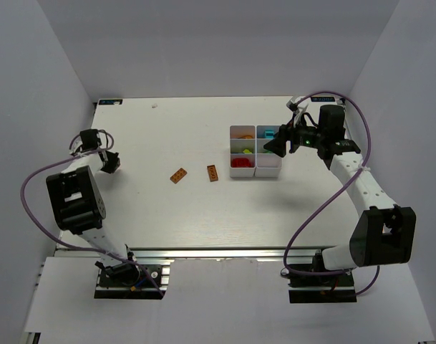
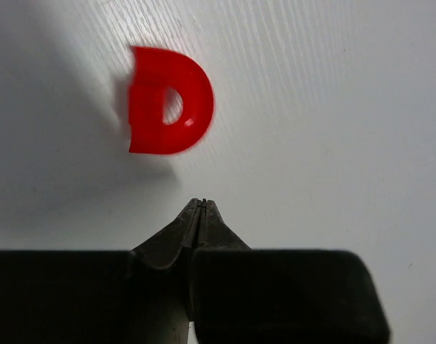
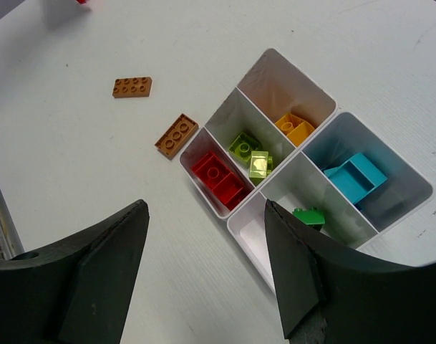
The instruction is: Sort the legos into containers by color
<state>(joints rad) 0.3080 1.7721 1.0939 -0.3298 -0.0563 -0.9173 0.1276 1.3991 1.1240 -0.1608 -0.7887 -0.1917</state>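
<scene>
Legos sit in five cells of the white tray [image 3: 271,79]. One column holds a red brick [image 3: 221,179], two lime pieces [image 3: 244,146] close together, and an orange-yellow brick [image 3: 296,127]. The other column holds a teal brick [image 3: 357,177] in its end cell and a dark green brick [image 3: 308,215] in its middle cell. The cell beside the red one is partly hidden behind one of my right fingers, but it looks empty.

On the counter [image 3: 96,179] outside the tray lie two loose pieces, the farther one studs up, the nearer one upside down. The nearer brown plate [image 3: 177,135] lies near the tray's red corner without touching it. The farther brown plate [image 3: 132,87] lies beyond it, apart from both.

My right fingers [image 1: 277,146] hover over the tray's right side, spread wide with nothing between them.

My left fingers [image 2: 202,206] are pressed together on nothing, out at the left part of the counter, well apart from the tray. Just beyond their tips, not touching them, is a red piece [image 2: 167,100] shaped like a capital D, with a hole through it and blurred edges.
</scene>
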